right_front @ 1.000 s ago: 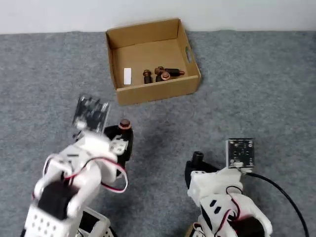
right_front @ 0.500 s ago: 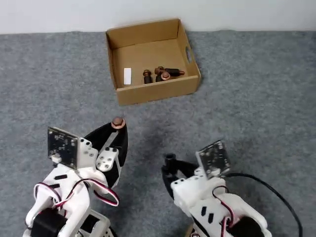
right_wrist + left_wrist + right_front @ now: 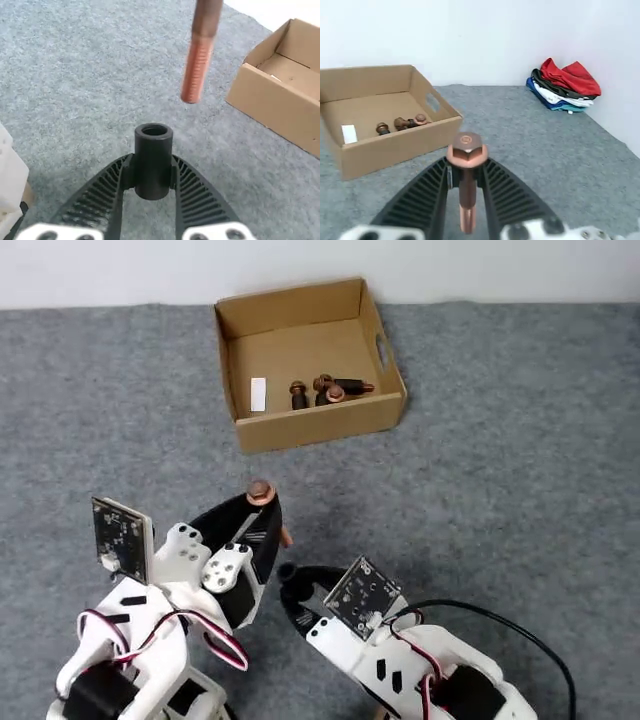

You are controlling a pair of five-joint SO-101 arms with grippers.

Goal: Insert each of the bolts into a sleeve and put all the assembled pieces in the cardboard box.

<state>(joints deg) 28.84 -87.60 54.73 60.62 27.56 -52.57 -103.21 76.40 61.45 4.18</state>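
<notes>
Since the earlier frame the right gripper point(image 3: 153, 164) has swung left, bringing its sleeve point(image 3: 153, 150) close under the tip of the bolt point(image 3: 466, 152), with a gap between them. The left gripper point(image 3: 466, 169) pinches the bolt just below its head; the right gripper pinches the sleeve, bore up. Assembled pieces point(image 3: 325, 390) lie in the box point(image 3: 320, 426), farther back on the surface point(image 3: 500, 440).

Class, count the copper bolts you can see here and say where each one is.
4. One bolt is gripped in the left pincer; three bolts lie in the cardboard box, by the wall nearest the arms. Others may be hidden there.
</notes>
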